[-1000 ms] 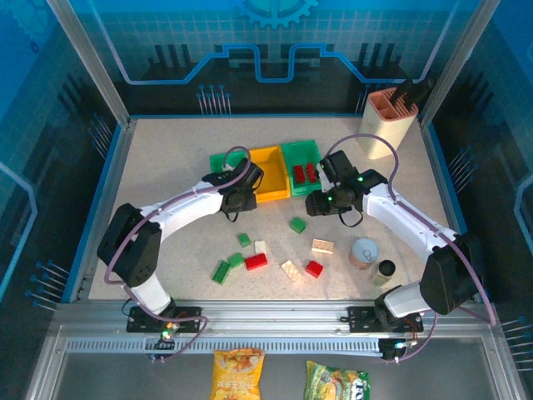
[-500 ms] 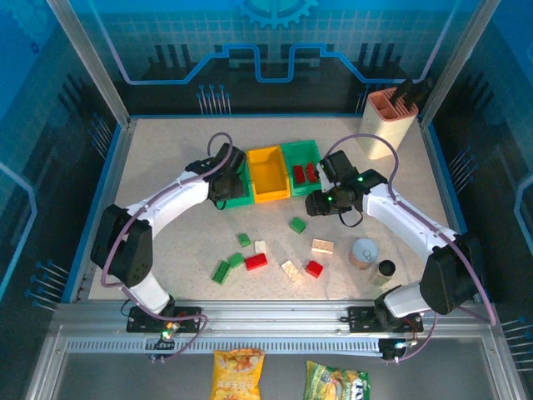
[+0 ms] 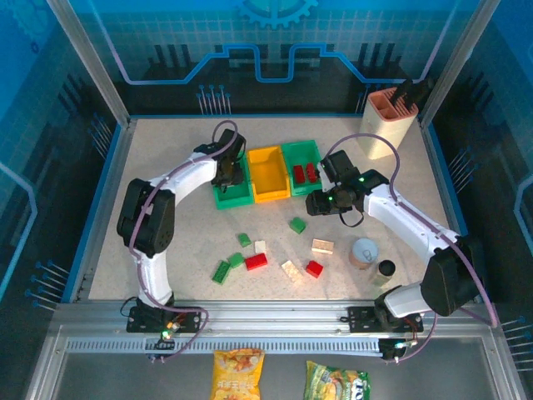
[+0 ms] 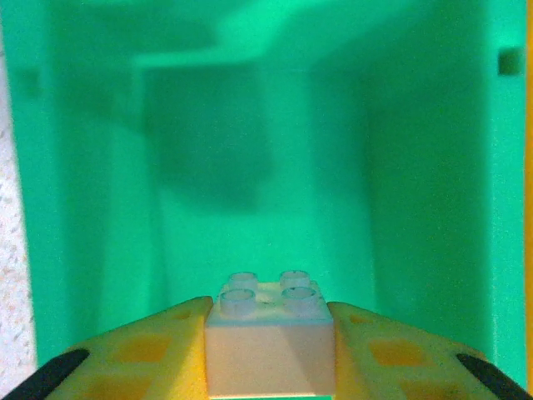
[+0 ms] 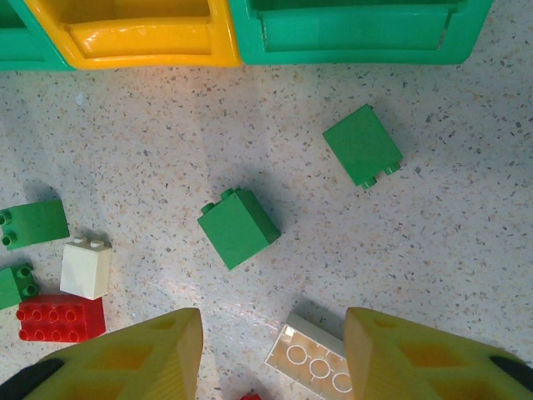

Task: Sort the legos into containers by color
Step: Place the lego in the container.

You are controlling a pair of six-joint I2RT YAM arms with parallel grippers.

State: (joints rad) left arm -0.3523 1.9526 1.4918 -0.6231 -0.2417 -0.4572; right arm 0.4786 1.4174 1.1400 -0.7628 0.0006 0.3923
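My left end effector (image 4: 268, 367) grips a cream lego (image 4: 266, 321) over the left green bin (image 4: 100, 167); my right end effector (image 5: 275, 350) is open.
From above, the yellow bin (image 3: 266, 171) sits at the left bin's 3 o'clock, then the right green bin (image 3: 301, 147) holding red legos (image 3: 305, 173). My right jaws stand apart above the surface (image 5: 466, 250), a green lego (image 5: 237, 227) at 7 o'clock. Loose legos (image 3: 256, 261) lie at the bins' 6 o'clock.

Containers (image 3: 270, 198) in row behind legos (image 3: 256, 261); can (image 3: 364, 252) right of legos
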